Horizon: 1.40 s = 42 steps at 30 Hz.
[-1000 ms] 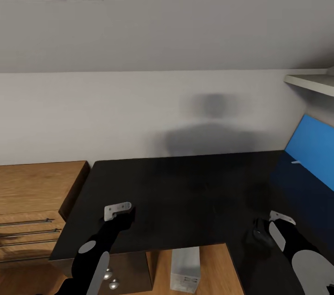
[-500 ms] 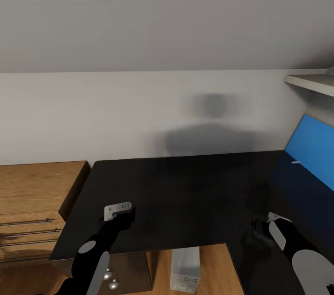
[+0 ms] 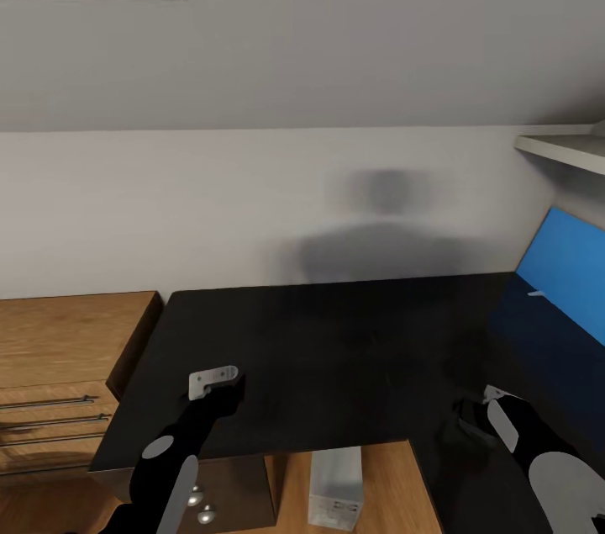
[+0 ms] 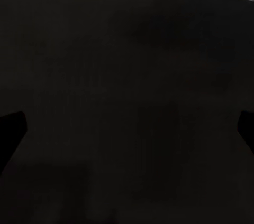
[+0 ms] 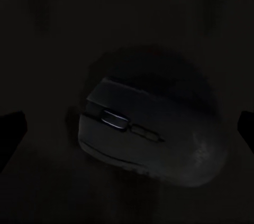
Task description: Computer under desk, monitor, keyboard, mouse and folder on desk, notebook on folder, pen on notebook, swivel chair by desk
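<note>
Mouse point(image 5: 153, 139): black, rounded, resting on the black table point(image 3: 336, 349) near its front right part, directly beneath the right tool point(image 3: 475, 416). Seen close in the right wrist view, scroll wheel visible, lying between the two finger tips at the picture's edges; fingers spread wide, not touching it. Right tool therefore released, poised just above the mouse. Monitor with a blue screen at the table's far right, a small white bit at its lower edge. Grey computer point(image 3: 336, 488) on the wooden floor under the table's front edge. Left tool point(image 3: 220, 378) over the table's left part, fingers apart, nothing between them, only dark tabletop below. Wooden dresser point(image 3: 67, 366) just beside the table's left end.
</note>
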Tool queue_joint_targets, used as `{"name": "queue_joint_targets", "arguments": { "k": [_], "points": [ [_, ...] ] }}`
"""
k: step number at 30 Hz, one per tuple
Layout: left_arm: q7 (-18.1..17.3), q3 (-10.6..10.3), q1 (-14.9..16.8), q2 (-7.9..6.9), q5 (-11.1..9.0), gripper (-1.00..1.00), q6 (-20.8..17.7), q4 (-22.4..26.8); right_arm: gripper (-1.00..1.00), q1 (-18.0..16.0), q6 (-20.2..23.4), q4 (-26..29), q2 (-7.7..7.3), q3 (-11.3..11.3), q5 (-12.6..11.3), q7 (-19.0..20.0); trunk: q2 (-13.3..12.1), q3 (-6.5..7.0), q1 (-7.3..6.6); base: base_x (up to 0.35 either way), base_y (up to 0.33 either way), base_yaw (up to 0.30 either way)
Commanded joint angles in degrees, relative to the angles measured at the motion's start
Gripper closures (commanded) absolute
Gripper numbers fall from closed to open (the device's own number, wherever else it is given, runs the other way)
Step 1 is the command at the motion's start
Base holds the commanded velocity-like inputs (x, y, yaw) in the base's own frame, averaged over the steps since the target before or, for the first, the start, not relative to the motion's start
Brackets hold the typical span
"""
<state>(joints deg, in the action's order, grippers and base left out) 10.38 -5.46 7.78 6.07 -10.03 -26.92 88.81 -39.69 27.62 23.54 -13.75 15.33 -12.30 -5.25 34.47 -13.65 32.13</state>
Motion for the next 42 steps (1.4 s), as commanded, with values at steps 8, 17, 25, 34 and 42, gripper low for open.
{"name": "queue_joint_targets", "arguments": {
  "k": [8, 17, 25, 34, 42],
  "points": [
    [0.52, -0.08, 0.04, -0.01, -0.61, -1.00, -0.24, 0.11, -1.00, -0.04, 0.32, 0.10, -0.11, 0.05, -0.69, -0.44, 0.08, -0.09, 0.02, 0.000, 0.000, 0.000],
    [0.52, -0.08, 0.04, -0.01, -0.61, -1.00, -0.24, 0.09, -1.00, -0.04, 0.33, 0.10, -0.85, 0.05, -1.10, -0.46, 0.08, -0.09, 0.02, 0.000, 0.000, 0.000],
    [0.52, -0.08, 0.04, -0.01, -0.61, -1.00, -0.24, 0.12, -1.00, -0.04, 0.33, 0.02, -0.84, 0.05, -1.15, -0.46, 0.08, -0.09, 0.02, 0.000, 0.000, 0.000],
    [0.52, -0.08, 0.04, -0.01, -0.61, -1.00, -0.24, 0.12, -1.00, -0.04, 0.33, -0.06, -0.84, 0.05, -1.15, -0.54, 2.09, -0.99, 1.12, 0.000, 0.000, 0.000],
    [0.52, -0.08, 0.04, -0.01, -0.61, -1.00, -0.24, 0.12, -1.00, -0.04, 0.33, -0.06, -0.90, 0.05, -1.15, -0.55, 2.09, -0.99, 1.12, 0.000, 0.000, 0.000]
  ]
}}
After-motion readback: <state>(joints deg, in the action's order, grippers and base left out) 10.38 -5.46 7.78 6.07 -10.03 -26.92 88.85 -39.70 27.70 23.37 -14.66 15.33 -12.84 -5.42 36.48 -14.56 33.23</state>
